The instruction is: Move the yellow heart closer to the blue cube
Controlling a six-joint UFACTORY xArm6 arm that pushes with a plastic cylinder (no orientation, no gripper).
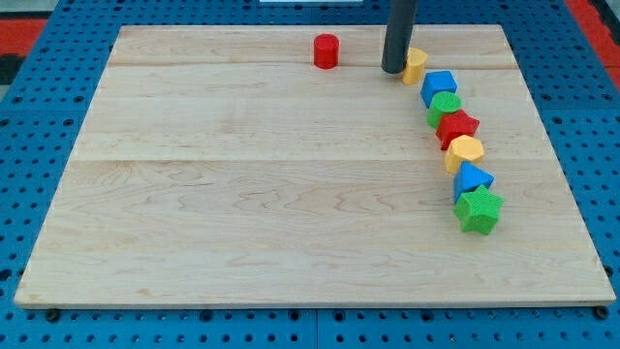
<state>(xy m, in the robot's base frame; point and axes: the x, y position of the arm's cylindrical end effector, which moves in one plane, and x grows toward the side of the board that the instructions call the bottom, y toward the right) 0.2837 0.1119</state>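
Camera view shows a pale wooden table made of joined planks, lying on a blue perforated base that frames it on every side; red patches of floor show at the view's top corners.

Nearest the view's bottom, the table's front edge and the wide stretch of wood above it carry nothing, and the whole left half of the planks lies bare up to the far edge. All the blocks but one sit in a curved chain on the view's right.

Lowest in that chain is a green star, touching a blue triangular block just above it. Next comes a yellow hexagonal block, then a red star, a green round block and the blue cube, each touching or just beside its neighbour. At the chain's top end lies the yellow heart, just beside the blue cube's upper left corner, near the table's far edge.

The arm carries no opening tool, only a dark rod; its tip rests on the wood against the yellow heart's left side, holding nothing. A red cylinder stands alone to the view's left of the tip, well apart from the chain.
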